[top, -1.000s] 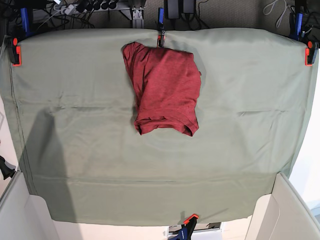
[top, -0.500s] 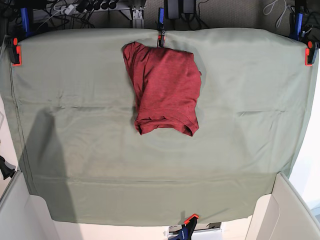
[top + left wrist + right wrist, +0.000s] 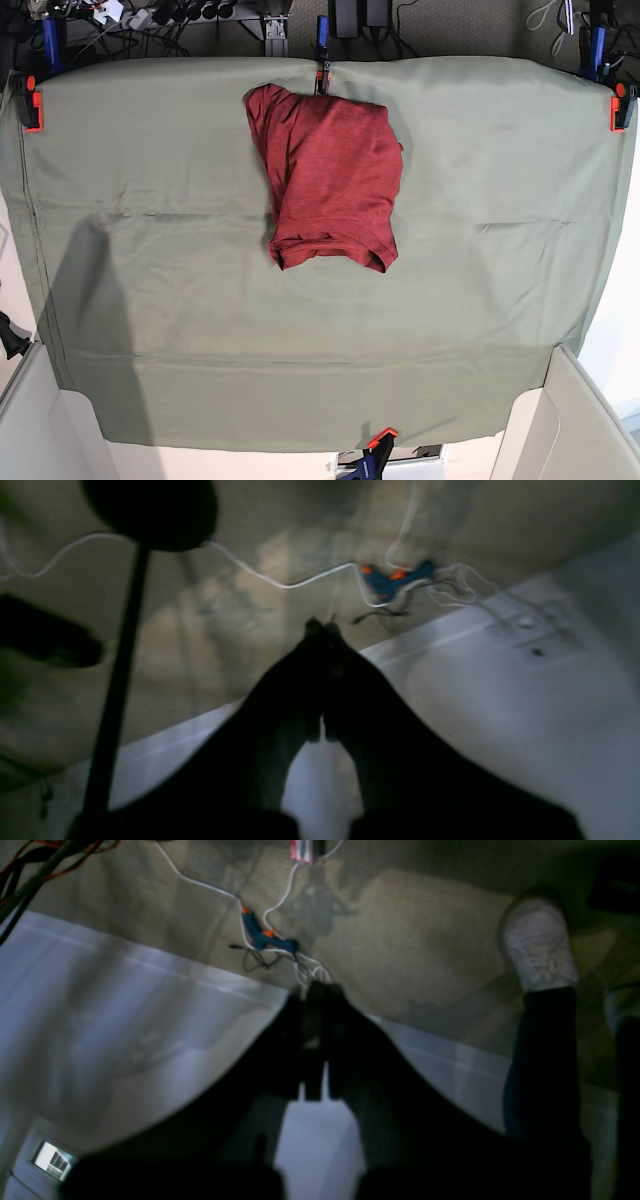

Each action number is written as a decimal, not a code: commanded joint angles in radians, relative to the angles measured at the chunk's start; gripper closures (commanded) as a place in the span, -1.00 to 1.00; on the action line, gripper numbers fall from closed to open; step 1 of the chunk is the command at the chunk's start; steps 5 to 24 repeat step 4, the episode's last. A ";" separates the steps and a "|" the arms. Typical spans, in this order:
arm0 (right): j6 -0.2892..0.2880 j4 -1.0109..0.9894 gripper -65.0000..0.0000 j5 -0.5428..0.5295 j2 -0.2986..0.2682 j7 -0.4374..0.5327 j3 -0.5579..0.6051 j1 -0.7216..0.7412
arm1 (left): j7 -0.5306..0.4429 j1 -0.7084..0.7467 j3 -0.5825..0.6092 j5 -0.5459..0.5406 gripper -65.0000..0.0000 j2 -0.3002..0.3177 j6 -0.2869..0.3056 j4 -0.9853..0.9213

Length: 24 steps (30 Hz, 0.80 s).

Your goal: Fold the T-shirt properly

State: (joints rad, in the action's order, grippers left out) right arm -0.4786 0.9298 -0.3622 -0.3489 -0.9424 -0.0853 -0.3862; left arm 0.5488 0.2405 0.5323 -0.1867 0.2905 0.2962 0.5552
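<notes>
Base view shows the T-shirt (image 3: 328, 180) lying folded into a compact bundle on the sage-green table cloth (image 3: 180, 300), at the far middle of the table, just below the centre clamp (image 3: 322, 68) on the far edge; neither arm appears in this view, so both end effectors are well apart from the garment. Right wrist view shows the right gripper (image 3: 315, 990) with its jaws pressed together, holding nothing, hanging over the floor near a blue glue gun (image 3: 265, 937) and a white shoe (image 3: 540, 945). Left wrist view shows the left gripper (image 3: 321, 627) likewise closed and empty, touching nothing
</notes>
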 commanded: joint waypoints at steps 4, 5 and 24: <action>-0.004 0.003 1.00 0.000 -0.014 0.023 0.003 0.000 | -0.003 0.006 0.002 0.000 1.00 0.000 0.002 0.000; -0.004 0.003 1.00 0.000 -0.014 0.023 0.003 0.000 | -0.003 0.006 0.002 0.000 1.00 0.000 0.002 0.000; -0.004 0.003 1.00 0.000 -0.014 0.023 0.003 0.000 | -0.003 0.006 0.002 0.000 1.00 0.000 0.002 0.000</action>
